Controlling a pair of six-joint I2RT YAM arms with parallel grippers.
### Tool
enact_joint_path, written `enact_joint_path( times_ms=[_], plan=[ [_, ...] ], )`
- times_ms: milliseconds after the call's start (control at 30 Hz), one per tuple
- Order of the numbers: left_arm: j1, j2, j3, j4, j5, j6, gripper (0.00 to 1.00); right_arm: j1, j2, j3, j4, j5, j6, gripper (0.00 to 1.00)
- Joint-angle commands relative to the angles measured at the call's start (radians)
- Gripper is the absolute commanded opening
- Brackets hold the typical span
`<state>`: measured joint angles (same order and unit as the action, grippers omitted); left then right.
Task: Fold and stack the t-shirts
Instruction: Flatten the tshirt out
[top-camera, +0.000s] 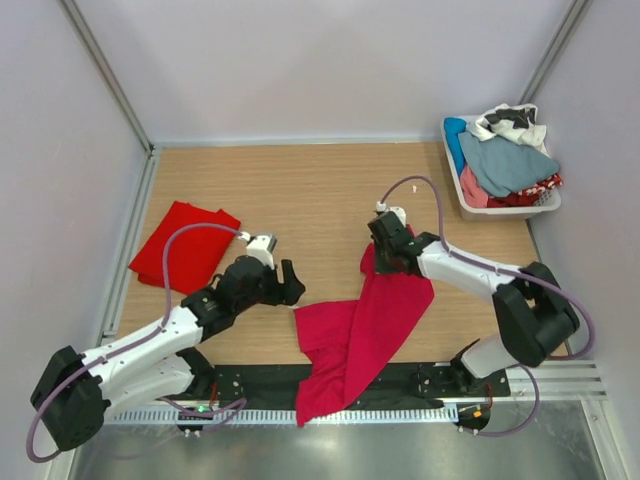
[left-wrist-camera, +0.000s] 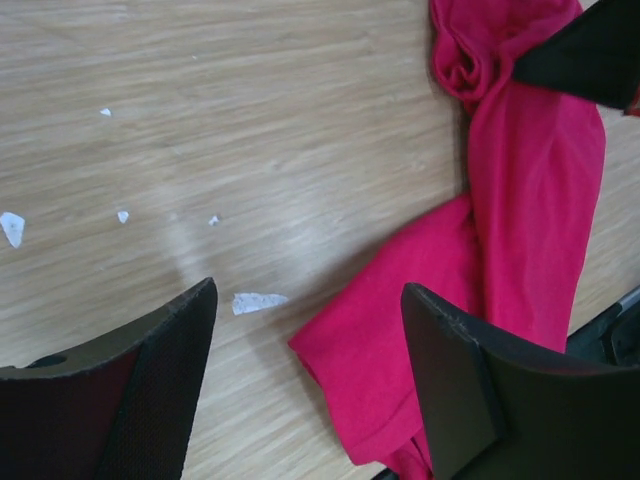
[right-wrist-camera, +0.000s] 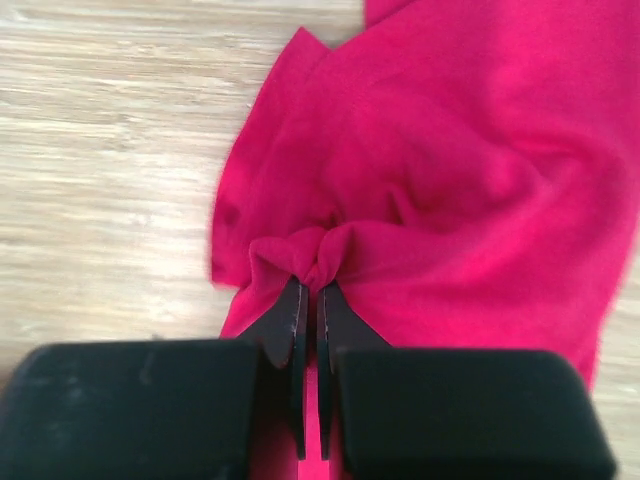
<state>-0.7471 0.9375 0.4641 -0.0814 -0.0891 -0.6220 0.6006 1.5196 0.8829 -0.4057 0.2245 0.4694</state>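
Pinching crimson t-shirt (right-wrist-camera: 450, 180), scarlet t-shirt (top-camera: 185, 248) overhead only

- Right pincer (right-wrist-camera: 310, 288) is clamped shut, and the pinched fold of the deep crimson cloth t-shirt (right-wrist-camera: 450, 180) vanishes between its fingers. The wrist view also cuts the cloth off at the top and right.
- From above, that t-shirt's far end lies under the right pincer, out of sight.
- Folded scarlet red cloth t-shirt (top-camera: 180, 248): the lower layers are covered.
- White plastic basket (top-camera: 500, 213): heaped clothes bury whatever's underneath.
- Small white flecks (left-wrist-camera: 258, 301) on the wooden surface (left-wrist-camera: 250, 120) are too tiny to identify.
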Motion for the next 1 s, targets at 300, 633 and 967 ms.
enact_joint_path(
  times_ms=[300, 633, 967],
  plan=[
    [-0.228, -0.022, 0.091, -0.362, -0.052, -0.307, 0.59, 0.002, -0.355, -0.133, -0.016, 0.111, 0.041, 0.01],
    [-0.423, 0.063, 0.107, -0.413, -0.077, -0.515, 0.49, 0.002, -0.401, -0.180, -0.010, 0.108, 0.057, 0.01],
    [-0.429, 0.162, 0.104, -0.350, -0.077, -0.544, 0.35, 0.004, -0.429, -0.197, -0.005, 0.093, 0.066, 0.01]
  ],
)
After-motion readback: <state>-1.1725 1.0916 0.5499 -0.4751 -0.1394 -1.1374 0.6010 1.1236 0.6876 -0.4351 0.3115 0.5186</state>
